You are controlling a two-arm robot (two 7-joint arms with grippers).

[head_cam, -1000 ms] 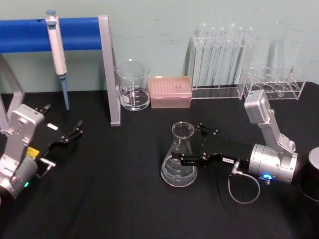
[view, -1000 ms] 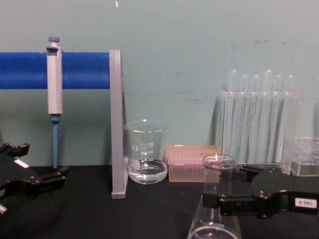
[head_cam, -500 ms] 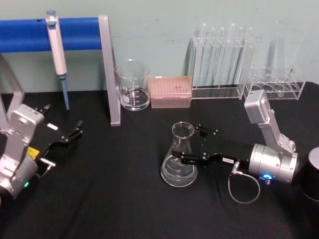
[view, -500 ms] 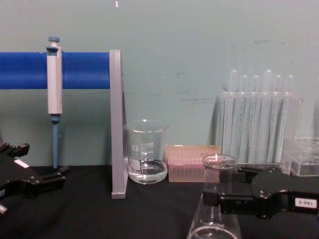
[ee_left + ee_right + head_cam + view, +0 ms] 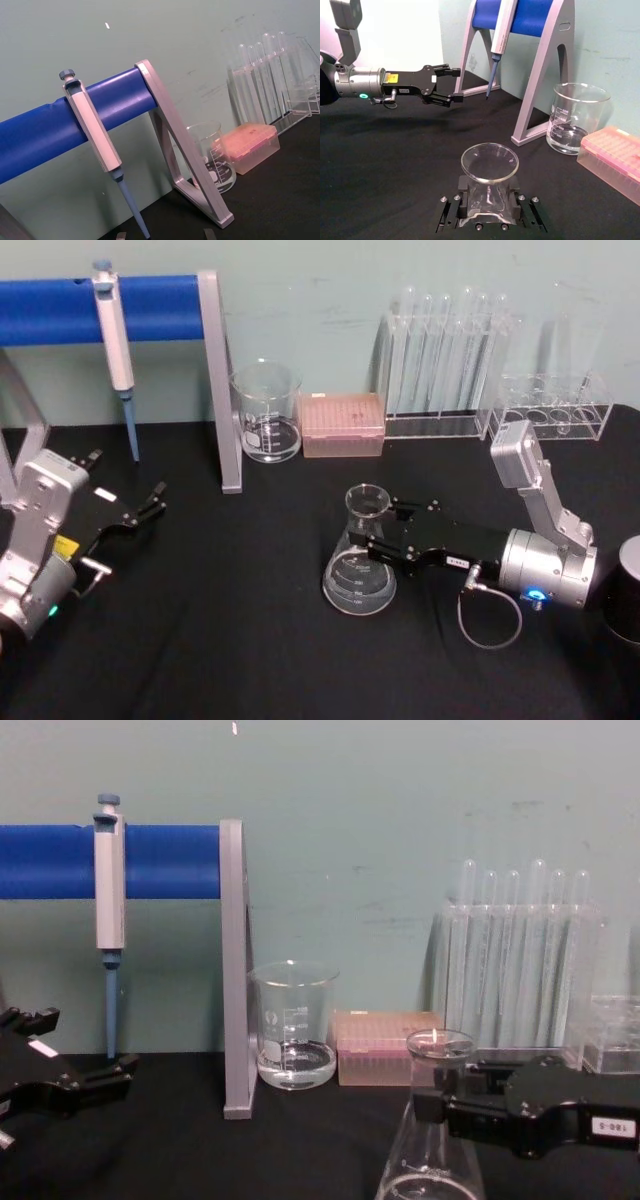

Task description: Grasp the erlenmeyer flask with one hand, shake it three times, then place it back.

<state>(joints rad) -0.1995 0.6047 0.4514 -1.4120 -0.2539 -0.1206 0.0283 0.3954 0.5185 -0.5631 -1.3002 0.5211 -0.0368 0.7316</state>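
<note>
Head view, 1 flask (in R gripper)

Even, soft light; faint shadows

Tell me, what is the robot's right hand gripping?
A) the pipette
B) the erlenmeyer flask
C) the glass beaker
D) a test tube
B: the right hand is clamped on the neck of the erlenmeyer flask, just below its flared rim.
</note>
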